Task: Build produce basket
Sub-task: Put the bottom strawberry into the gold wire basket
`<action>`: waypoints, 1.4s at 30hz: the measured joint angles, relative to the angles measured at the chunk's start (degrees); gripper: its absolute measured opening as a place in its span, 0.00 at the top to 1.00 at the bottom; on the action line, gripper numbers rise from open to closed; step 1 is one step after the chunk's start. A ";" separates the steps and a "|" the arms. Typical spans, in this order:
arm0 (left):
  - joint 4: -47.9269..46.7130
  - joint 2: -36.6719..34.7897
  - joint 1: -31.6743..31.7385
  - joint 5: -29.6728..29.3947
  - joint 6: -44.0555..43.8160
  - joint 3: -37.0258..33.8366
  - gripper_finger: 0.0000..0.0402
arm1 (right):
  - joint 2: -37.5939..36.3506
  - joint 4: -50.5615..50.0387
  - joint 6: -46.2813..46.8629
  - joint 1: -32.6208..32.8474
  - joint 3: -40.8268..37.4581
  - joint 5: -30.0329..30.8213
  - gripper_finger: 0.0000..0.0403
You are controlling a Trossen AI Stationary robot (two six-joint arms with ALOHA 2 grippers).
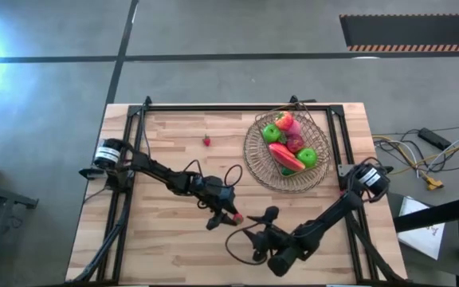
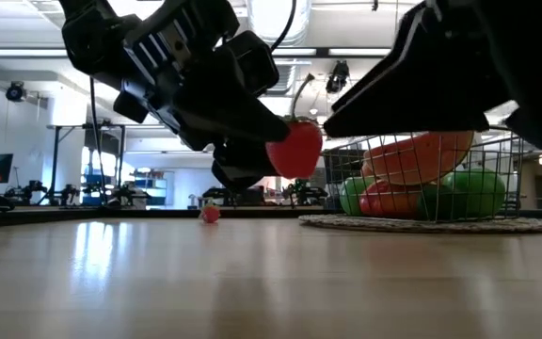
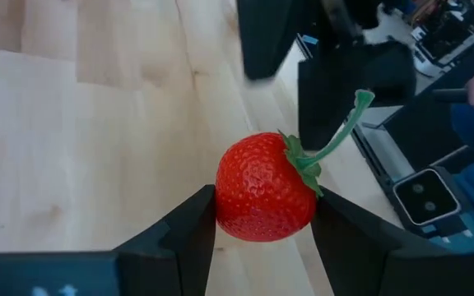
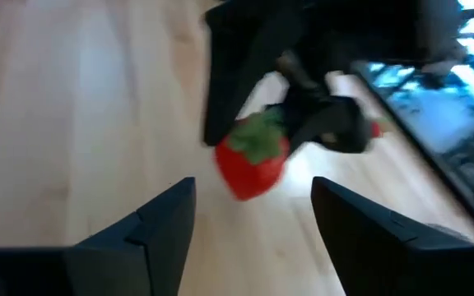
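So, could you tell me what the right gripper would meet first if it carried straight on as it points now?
Probably the strawberry held in the left gripper; the right gripper, open, points straight at it, though depth is uncertain.

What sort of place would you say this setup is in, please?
Probably a robotics lab or workshop: a wooden worktable stands on a bare grey concrete floor, loose cables lie beside it, and the low view shows equipment stands under open ceiling ducting.

My two matte-black jointed arms (image 1: 162, 174) trail looping black cables (image 1: 231, 173), with white-banded cylindrical base motors (image 1: 108, 153).
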 joint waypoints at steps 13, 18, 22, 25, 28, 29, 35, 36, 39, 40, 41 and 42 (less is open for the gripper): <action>0.01 -0.04 -0.31 2.67 -0.03 1.00 0.59 | 0.00 4.77 -9.12 -4.20 -0.09 -8.33 0.42; 0.01 -0.07 -0.33 2.77 -0.01 1.25 0.59 | 0.00 7.10 -9.43 -4.42 -0.11 -9.66 0.44; 0.01 -0.09 -0.33 2.82 -0.01 1.50 0.59 | 0.00 7.51 -9.65 -4.42 -0.11 -9.28 0.50; 0.01 -0.09 -0.35 2.73 0.00 1.59 0.59 | 0.00 7.45 -9.55 -4.45 -0.11 -9.26 0.57; 0.18 -0.09 -0.35 2.72 0.07 1.59 0.59 | 0.00 7.45 -9.46 -4.45 -0.11 -9.24 0.63; 0.28 -0.09 -0.35 2.72 0.15 1.59 0.58 | 0.00 7.44 -9.44 -4.45 -0.11 -9.21 0.64; 0.79 -0.20 0.67 2.52 1.77 1.59 0.50 | -0.04 6.74 -5.38 -4.07 -0.12 -9.93 0.63; 0.33 -0.26 1.03 2.59 2.15 1.63 0.47 | -0.04 6.56 -4.59 -3.78 -0.17 -9.85 0.63; -2.31 -0.37 2.43 3.50 3.78 1.72 0.38 | -0.04 5.59 -2.36 -2.67 -0.20 -9.87 0.63; -3.59 -0.37 3.08 3.85 4.41 1.72 0.36 | -0.04 4.67 -0.87 -2.18 -0.20 -9.94 0.63; -5.27 -0.37 3.72 3.36 4.91 1.69 0.34 | -0.04 4.08 0.69 -1.67 -0.20 -10.14 0.64; -6.88 -0.37 4.33 3.00 5.14 1.65 0.32 | -0.04 3.00 2.91 -1.09 -0.10 -10.37 0.64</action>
